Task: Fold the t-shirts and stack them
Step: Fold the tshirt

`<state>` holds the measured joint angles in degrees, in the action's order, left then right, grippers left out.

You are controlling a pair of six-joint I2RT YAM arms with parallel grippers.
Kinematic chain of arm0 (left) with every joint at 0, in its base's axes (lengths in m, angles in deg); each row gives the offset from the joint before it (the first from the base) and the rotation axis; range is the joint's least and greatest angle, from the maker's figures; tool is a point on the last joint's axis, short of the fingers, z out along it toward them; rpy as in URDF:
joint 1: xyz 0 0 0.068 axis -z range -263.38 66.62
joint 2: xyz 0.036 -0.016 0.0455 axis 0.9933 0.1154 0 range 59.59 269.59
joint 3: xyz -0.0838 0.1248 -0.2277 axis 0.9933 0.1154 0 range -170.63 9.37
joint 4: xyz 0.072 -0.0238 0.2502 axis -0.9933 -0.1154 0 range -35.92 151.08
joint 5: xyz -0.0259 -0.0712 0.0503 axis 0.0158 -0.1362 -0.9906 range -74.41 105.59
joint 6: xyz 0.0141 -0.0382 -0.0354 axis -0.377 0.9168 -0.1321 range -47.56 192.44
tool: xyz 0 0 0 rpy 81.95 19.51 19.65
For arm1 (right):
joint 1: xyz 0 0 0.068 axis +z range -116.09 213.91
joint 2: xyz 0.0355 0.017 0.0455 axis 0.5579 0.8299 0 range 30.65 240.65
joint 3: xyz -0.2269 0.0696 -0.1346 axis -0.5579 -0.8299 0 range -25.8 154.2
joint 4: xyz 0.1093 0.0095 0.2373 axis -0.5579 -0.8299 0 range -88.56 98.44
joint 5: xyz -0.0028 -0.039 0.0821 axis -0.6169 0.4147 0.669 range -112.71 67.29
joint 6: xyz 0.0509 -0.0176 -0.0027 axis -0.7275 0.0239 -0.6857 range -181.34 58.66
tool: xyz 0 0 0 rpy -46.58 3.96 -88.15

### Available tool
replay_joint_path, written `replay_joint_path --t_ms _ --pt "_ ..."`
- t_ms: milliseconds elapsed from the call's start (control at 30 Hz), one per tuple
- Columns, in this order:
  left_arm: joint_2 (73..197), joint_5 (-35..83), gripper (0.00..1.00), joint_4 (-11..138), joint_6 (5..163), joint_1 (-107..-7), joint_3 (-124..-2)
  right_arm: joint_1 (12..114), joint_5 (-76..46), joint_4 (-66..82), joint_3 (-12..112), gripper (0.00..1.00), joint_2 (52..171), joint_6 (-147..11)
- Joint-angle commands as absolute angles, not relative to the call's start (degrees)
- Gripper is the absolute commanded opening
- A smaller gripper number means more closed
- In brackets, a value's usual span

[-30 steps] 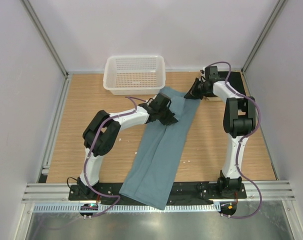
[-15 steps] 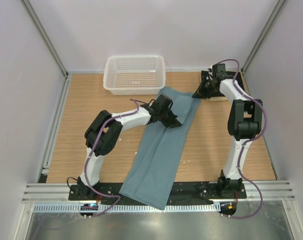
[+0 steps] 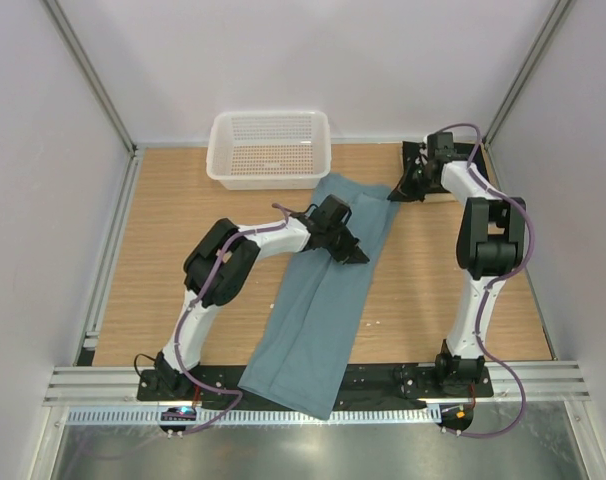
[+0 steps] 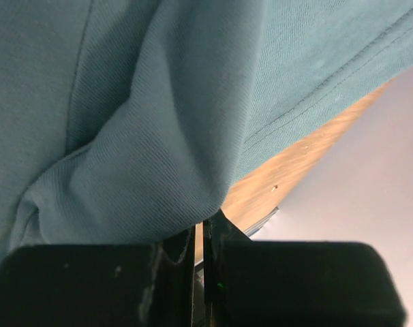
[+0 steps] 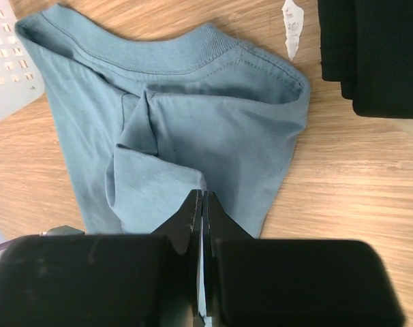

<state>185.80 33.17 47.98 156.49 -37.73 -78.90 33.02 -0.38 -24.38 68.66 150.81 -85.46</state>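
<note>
My left gripper (image 4: 200, 228) was clamped on a bunched fold of the teal t-shirt (image 3: 318, 315), with cloth spreading just beyond its tips. My right gripper (image 5: 202, 199) pinched another fold of the same shirt, collar further ahead of its fingers. The folded black t-shirt (image 5: 370, 54) lay ahead and right of them, apart from the teal

teal t-shirt (image 3: 318, 310): cloth — matt, fine knit | table (image 3: 183, 220): wood — smooth grain | basket (image 3: 270, 150): white plastic mesh | black t-shirt (image 5: 370, 54): matt cloth
</note>
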Motion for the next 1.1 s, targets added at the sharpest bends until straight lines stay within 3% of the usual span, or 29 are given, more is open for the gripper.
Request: replay_joint_path --t_ms 0,67,100,133,200,300,400,600,700,733,833,1067 --pt "186.33 35.36 0.02 47.9 156.73 -37.76 -80.63 32.77 -0.91 -21.01 68.51 0.02 152.11 -84.81" --pt "186.15 35.36 0.12 47.37 156.03 -38.11 -80.71 32.77 -1.0 -20.83 69.04 0.02 153.52 -84.46" --pt "186.06 35.36 0.25 46.07 155.59 -38.11 -80.98 32.77 -1.17 -21.18 69.39 0.03 153.96 -84.2" --pt "185.28 35.54 0.29 45.88 155.15 -38.2 -80.89 32.77 -1.78 -21.96 70.69 0.03 154.23 -83.5" --pt "183.87 35.98 0.39 43.79 153.31 -38.11 -81.15 32.77 -2.57 -23.64 71.5 0.12 153.88 -82.18" --pt "179.48 35.37 0.43 39.49 148.48 -38.64 -81.51 32.85 -4.77 -25.22 72.72 0.25 152.56 -81.12" --pt "174.21 35.45 0.42 37.71 144.88 -40.48 -79.58 33.03 -6.09 -28.91 75.97 0.29 151.16 -80.06" --pt "170.5 35.72 0.3 36.74 138.2 -44.17 -80.8 33.91 -4.26 -28.92 76.78 0.35 146.76 -81.46" --pt "173.84 37.38 0.27 38.4 135.9 -45.32 -83.43 36.1 2.58 -24.27 73.97 0.22 147.89 -85.41" --pt "175.41 39.82 0.26 39.1 135.81 -45.58 -84.05 36.54 4.52 -23.04 73.52 0.13 148.51 -86.73" --pt "180.78 42.3 0.2 41.39 134.94 -46.28 -87.65 37.51 14.01 -13.04 69.4 0.02 150.7 -94.87" --pt "186.15 44.5 0.17 44.38 132.47 -46.72 -90.12 39.97 23.61 11.32 63.51 0.01 155.89 -110.64"
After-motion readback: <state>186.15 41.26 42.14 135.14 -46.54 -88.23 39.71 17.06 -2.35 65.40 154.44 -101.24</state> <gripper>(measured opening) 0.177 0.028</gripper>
